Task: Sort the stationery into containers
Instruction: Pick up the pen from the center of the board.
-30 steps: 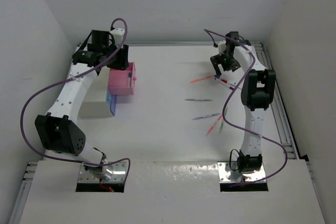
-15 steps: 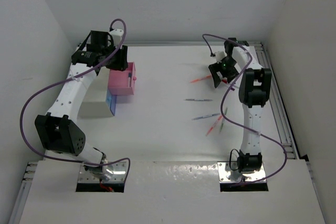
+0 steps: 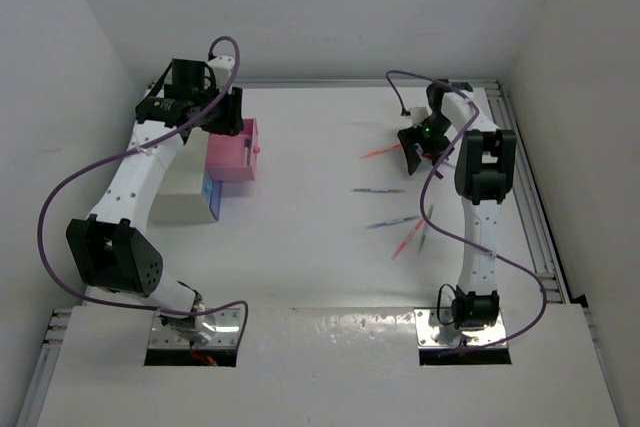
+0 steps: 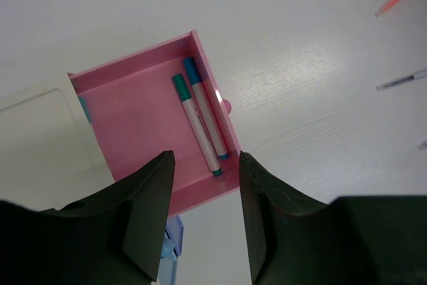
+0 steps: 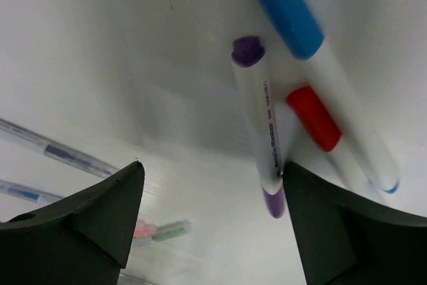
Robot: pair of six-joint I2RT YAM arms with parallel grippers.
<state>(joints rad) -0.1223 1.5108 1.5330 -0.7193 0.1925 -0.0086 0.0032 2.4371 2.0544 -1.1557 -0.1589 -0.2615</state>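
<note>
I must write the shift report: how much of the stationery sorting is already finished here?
Done: two teal-capped markers lie in the pink box. In hand: nothing is gripped; the left tool hovers open over that box, and the right tool is open above a purple-capped marker. Left: that marker, a blue-capped marker, a red-capped marker and several thin pens on the table.

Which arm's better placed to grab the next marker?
Right. The right tool, open, hangs over the purple marker, with the red marker and blue marker beside it. The left tool sits over the pink drawer, far from the loose pens.
</note>
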